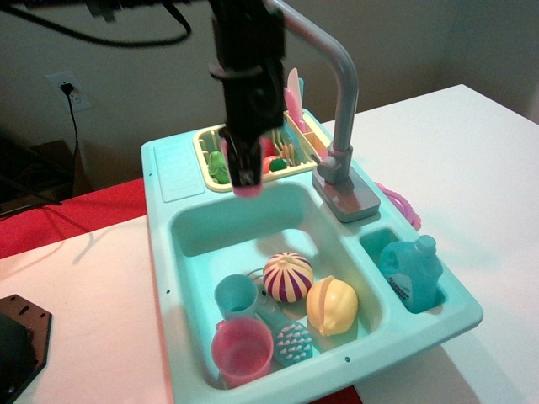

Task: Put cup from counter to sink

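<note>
We see the gripper (245, 172), fingers clamped on the pink cup (248, 190), held in the air above the sink's (189, 231) back edge, beside the yellow rack (207, 139).

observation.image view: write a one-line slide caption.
Gripper holds the pink cup above the sink, the ribbed counter to its left.

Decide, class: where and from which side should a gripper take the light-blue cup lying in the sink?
Grip the light-blue cup by its rim wall, coming from straight above. It stands upright with its mouth open, and the wider pink cup and scrub brush crowd its sides.
</note>
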Available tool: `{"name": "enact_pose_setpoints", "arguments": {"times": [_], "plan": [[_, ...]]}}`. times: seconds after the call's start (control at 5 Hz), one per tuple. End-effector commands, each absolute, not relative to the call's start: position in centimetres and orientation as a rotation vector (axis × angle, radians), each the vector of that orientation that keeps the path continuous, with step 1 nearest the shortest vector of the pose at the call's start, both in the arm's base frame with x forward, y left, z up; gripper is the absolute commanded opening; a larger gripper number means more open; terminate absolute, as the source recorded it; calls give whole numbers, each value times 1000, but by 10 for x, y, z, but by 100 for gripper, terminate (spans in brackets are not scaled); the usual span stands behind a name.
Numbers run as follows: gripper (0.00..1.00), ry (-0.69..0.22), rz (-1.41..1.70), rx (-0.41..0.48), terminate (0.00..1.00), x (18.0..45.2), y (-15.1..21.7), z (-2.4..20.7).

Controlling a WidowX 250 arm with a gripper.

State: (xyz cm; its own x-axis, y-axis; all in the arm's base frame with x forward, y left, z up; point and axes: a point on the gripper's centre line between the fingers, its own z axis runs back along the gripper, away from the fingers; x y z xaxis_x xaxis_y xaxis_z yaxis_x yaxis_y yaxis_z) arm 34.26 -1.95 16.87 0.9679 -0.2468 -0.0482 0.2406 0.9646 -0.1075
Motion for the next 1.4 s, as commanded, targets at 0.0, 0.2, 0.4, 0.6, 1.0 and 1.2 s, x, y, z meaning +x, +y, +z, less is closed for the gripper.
{"name": "enact_pose_setpoints", "arguments": {"times": [0.0,0.2,0.4,0.6,1.0,1.2], "plan": [[0,34,-266,-93,0,346,-37,166],[0,57,-252,-62,0,344,-32,140],[0,76,-235,-47,0,341,-24,118],[0,86,-230,-34,0,339,-16,104],[100,107,-207,-14,0,334,-8,104],[100,109,-184,-7,0,333,-6,112]]}}
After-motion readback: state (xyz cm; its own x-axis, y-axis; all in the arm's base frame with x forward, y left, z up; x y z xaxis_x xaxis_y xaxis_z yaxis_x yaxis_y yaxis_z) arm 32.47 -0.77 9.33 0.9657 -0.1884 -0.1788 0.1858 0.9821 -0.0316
